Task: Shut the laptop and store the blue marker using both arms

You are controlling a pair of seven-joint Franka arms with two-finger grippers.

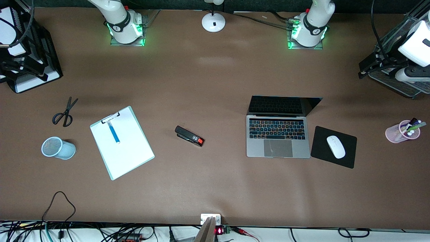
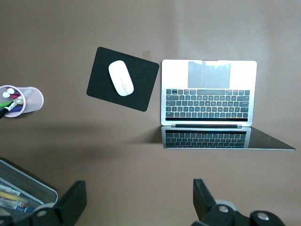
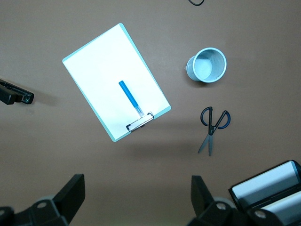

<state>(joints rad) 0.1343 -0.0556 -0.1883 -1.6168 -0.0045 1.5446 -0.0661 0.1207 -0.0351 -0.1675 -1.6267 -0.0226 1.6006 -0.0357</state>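
The laptop [image 1: 278, 137] lies open on the table toward the left arm's end, its dark screen raised; it also shows in the left wrist view [image 2: 209, 89]. The blue marker [image 1: 113, 132] lies on a white clipboard [image 1: 125, 148] toward the right arm's end, and shows in the right wrist view [image 3: 130, 98]. My left gripper [image 2: 139, 202] is open and empty, high over bare table between the laptop and its base. My right gripper [image 3: 136, 200] is open and empty, high over bare table between the clipboard and its base. Both grippers show in the front view.
A white mouse [image 1: 336, 147] on a black pad lies beside the laptop, with a pink pen cup [image 1: 401, 131] and a wire tray [image 2: 21, 195] farther toward that end. A black stapler [image 1: 189, 136] lies mid-table. Scissors [image 1: 64, 112] and a light blue mesh cup [image 1: 57, 148] lie beside the clipboard.
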